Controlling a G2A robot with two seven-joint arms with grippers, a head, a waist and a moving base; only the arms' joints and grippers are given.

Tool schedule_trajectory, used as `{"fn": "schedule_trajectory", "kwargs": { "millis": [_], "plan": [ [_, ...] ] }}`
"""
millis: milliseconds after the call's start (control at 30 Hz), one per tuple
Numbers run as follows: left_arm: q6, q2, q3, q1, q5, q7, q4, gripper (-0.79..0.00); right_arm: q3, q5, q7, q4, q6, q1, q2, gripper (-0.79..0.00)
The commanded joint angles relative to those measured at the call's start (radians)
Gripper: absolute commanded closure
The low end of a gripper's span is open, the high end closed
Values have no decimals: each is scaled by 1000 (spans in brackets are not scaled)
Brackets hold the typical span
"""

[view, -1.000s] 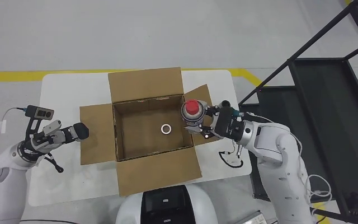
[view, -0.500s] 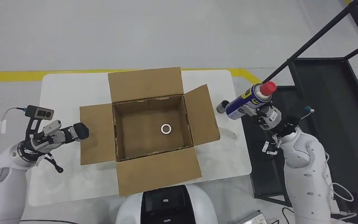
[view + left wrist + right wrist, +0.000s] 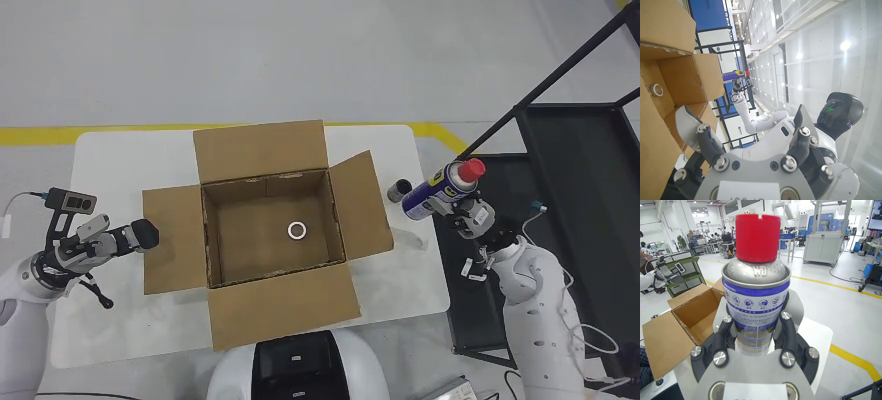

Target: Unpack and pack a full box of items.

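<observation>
Red-capped, blue-labelled silver spray can (image 3: 440,188) is clamped by right gripper (image 3: 460,207); left gripper (image 3: 742,113) is spread apart. 1 metal ring (image 3: 297,230) is held in open brown cardboard box (image 3: 260,152).

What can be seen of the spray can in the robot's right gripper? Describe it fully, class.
The spray can is a metal cylinder with a bare silver shoulder, a red plastic cap notched at its rim, and a blue and yellow printed label. The cap is on. The right gripper is shut on its lower body from both sides; nothing else touches it. It is held in the air over the table's right edge, tilted well off upright, base toward the open box, cap pointing away.
</observation>
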Motion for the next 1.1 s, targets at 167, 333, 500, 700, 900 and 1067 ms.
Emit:
{"fn": "schedule_trajectory", "kwargs": {
  "millis": [167, 333, 500, 700, 900, 1067],
  "plan": [
    [0, 0, 0, 0, 0, 0, 0, -785, 17, 0, 16, 21, 84, -13, 2, 0],
    [0, 0, 0, 0, 0, 0, 0, -785, -6, -54, -31, 177, 119, 21, 5, 0],
    [0, 0, 0, 0, 0, 0, 0, -785, -63, -128, -126, 351, 152, 76, 3, 0],
    [0, 0, 0, 0, 0, 0, 0, -785, -148, -224, -288, 602, 237, 207, -3, 0],
    [0, 0, 0, 0, 0, 0, 0, -785, -209, -336, -419, 802, 339, 314, -2, 0],
    [0, 0, 0, 0, 0, 0, 0, -785, -241, -379, -471, 925, 386, 379, 0, 0]
  ]
}}
